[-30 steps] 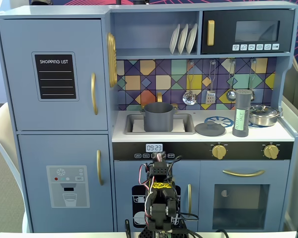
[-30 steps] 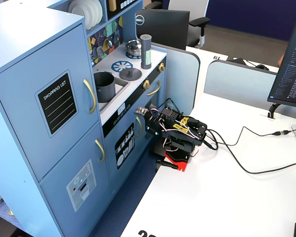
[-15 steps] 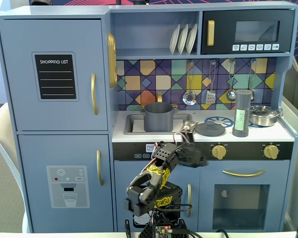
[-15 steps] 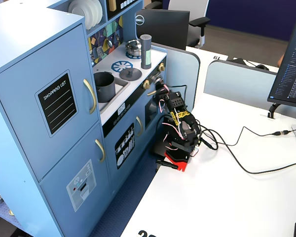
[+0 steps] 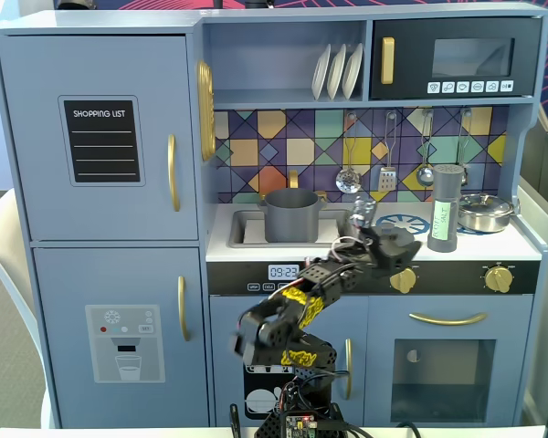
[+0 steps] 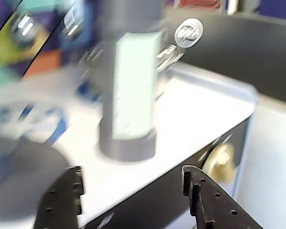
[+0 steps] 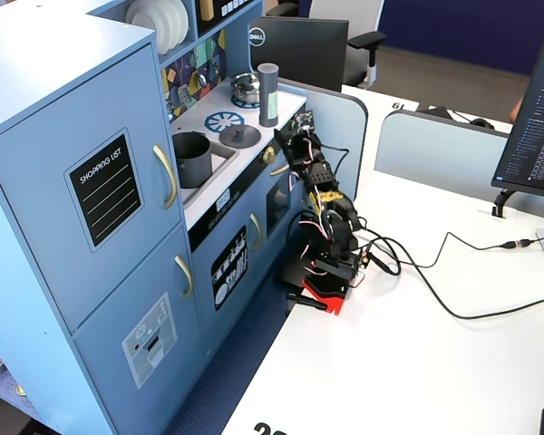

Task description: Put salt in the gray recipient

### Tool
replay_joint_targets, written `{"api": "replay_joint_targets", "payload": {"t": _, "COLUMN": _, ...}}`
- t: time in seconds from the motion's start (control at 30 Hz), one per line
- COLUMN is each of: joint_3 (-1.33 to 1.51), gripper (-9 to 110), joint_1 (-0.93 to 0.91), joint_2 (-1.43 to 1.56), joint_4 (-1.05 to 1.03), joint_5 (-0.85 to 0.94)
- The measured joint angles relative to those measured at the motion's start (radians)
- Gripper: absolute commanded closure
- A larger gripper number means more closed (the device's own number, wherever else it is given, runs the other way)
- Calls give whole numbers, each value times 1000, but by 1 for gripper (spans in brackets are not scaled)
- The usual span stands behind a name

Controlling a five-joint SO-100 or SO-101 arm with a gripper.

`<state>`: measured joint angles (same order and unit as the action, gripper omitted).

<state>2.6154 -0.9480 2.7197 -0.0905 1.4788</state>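
Salt shakers: one (image 5: pixel 446 208)
Gray pots: one (image 5: pixel 290 215)
Shiny pans: one (image 5: pixel 485 212)
White plates: three (image 5: pixel 337 71)
Hanging spoons and tools: four (image 5: pixel 387 151)
Gold knobs: two (image 5: pixel 498 278)
Robot arms: one (image 5: pixel 301 315)

Blue toy kitchen (image 5: pixel 100 137) fills a fixed view: tall cabinet with "SHOPPING LIST" chalkboard (image 5: pixel 101 140) and gold handles, coloured geometric tile backsplash (image 5: pixel 283 146) to its right, white plates (image 5: pixel 338 71) racked above that. In a fixed view the kitchen stands against a white desk (image 7: pixel 417 362). Beyond the kitchen: grey partition panels (image 7: pixel 435 149), an office chair (image 7: pixel 344 36), a monitor (image 7: pixel 535 109) at the desk's far right; even daylight.
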Motion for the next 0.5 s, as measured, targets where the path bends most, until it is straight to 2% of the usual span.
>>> {"api": "replay_joint_targets", "payload": {"t": 0.2, "joint_3": -72, "gripper": 59, "joint_1": -6, "joint_2": -172, "joint_4": 120, "joint_5": -51}}
{"api": "replay_joint_targets", "payload": {"t": 0.5, "joint_3": -299, "gripper": 60, "joint_1": -6, "joint_2": -460, "joint_4": 193, "joint_5": -67}}
